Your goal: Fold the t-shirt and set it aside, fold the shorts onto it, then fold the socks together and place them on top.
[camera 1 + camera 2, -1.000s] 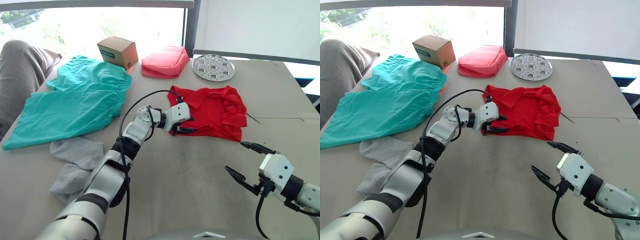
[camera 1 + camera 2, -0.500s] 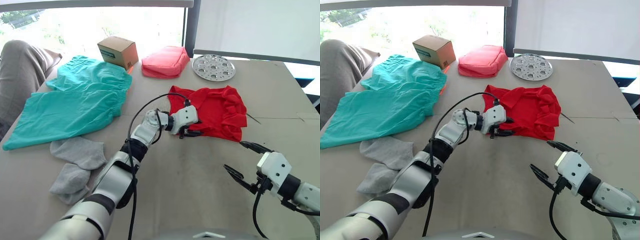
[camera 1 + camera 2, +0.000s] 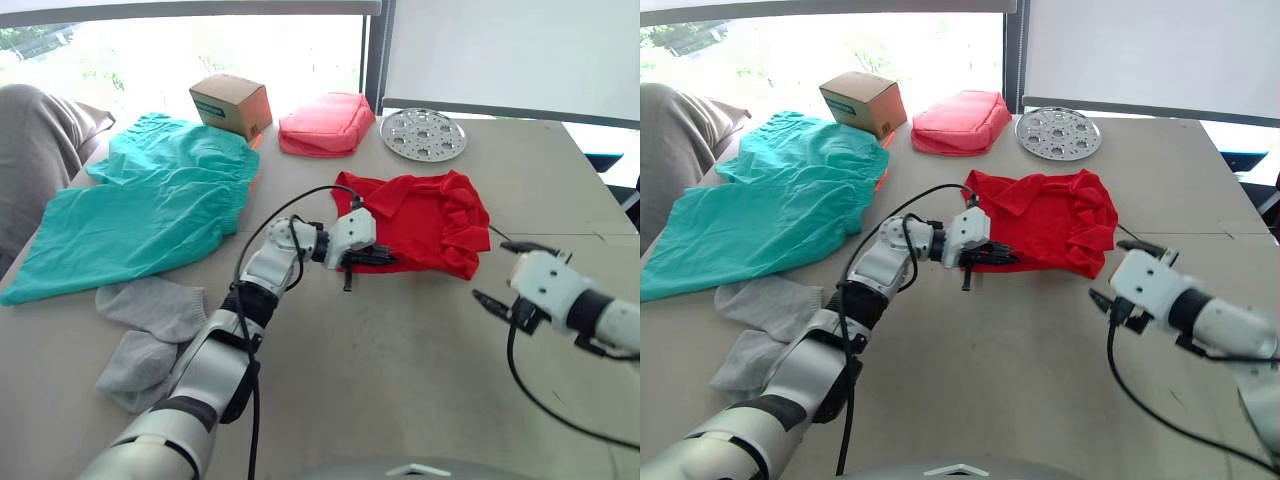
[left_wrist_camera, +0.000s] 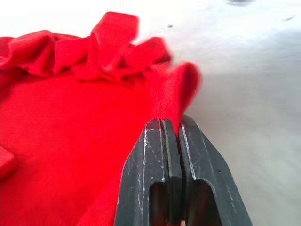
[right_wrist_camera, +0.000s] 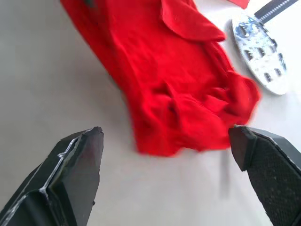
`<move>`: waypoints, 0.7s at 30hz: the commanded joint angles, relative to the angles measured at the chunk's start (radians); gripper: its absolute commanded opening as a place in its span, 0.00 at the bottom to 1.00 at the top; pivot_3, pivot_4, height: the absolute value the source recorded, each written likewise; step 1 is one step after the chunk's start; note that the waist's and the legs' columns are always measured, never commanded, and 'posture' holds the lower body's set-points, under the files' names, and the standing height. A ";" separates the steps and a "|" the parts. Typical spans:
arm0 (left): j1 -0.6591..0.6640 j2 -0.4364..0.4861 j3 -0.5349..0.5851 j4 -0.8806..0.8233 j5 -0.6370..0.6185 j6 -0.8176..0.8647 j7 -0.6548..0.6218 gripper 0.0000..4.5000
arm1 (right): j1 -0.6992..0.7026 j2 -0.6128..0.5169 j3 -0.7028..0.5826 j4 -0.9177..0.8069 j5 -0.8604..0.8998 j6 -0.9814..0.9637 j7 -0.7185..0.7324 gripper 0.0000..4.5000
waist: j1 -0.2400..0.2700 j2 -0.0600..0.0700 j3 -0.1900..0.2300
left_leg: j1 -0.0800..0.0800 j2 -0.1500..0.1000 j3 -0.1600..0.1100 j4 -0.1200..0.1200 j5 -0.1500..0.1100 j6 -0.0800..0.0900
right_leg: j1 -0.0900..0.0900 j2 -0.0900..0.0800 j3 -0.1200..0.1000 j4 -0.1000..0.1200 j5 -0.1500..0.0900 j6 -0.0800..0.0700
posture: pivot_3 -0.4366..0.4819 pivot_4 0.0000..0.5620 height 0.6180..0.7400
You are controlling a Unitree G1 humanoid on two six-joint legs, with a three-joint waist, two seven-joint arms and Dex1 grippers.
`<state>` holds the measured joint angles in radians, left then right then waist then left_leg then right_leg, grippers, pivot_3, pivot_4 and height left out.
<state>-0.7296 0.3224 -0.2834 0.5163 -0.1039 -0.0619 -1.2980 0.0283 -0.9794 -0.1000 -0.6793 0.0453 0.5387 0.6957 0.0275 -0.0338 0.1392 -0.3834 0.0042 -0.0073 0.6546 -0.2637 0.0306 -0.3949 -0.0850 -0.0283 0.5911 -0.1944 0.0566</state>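
The red t-shirt (image 3: 425, 215) lies crumpled at the table's middle, its collar toward the far left. My left gripper (image 3: 383, 258) is at the shirt's near left edge, shut on a fold of red cloth (image 4: 176, 96). My right gripper (image 3: 508, 272) hovers open just off the shirt's near right corner, its fingers spread wide and holding nothing (image 5: 165, 136). The teal shorts (image 3: 150, 205) lie spread out at the left. The two grey socks (image 3: 150, 325) lie loose near the front left.
A cardboard box (image 3: 232, 103), a coral-pink pouch (image 3: 325, 124) and a round perforated metal plate (image 3: 424, 134) stand along the far edge. A person's trouser leg (image 3: 35, 150) leans on the table's left side. Bare tabletop (image 3: 400, 360) lies in front of the shirt.
My right gripper has moved away from the front edge and up to the shirt's near right corner, still open. The left gripper has closed on the shirt's edge, having shifted slightly.
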 commanded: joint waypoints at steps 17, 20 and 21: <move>0.094 -0.003 -0.007 -0.268 -0.014 0.117 0.111 0.00 | -0.500 -0.035 0.441 0.525 -0.524 -0.530 0.107 0.76 | -0.013 0.000 0.000 | 0.000 0.000 0.002 0.000 0.000 0.000 | 0.000 0.000 0.001 0.000 0.002 0.004 | 0.48 0.27 0.99; 0.094 -0.005 -0.009 -0.271 -0.016 0.120 0.119 0.00 | -0.494 -0.004 0.447 0.532 -0.554 -0.547 0.109 0.76 | -0.012 0.000 0.000 | 0.000 -0.001 0.001 0.000 0.000 0.000 | 0.000 0.000 0.001 0.000 0.002 0.004 | 0.48 0.27 0.99; 0.094 -0.004 -0.009 -0.271 -0.016 0.119 0.120 0.00 | -0.490 0.003 0.447 0.533 -0.562 -0.551 0.111 0.76 | -0.012 0.000 0.000 | 0.000 -0.001 0.001 0.000 0.000 0.000 | 0.000 0.000 0.001 0.000 0.002 0.004 | 0.48 0.27 0.99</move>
<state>-0.6299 0.3235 -0.2869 0.2880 -0.1175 0.0679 -1.1856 -0.4529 -0.9743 0.3584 -0.1375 -0.4963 0.0057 0.8039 0.0156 -0.0336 0.1393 -0.3836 0.0035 -0.0060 0.6550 -0.2635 0.0304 -0.3950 -0.0849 -0.0276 0.5913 -0.1919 0.0606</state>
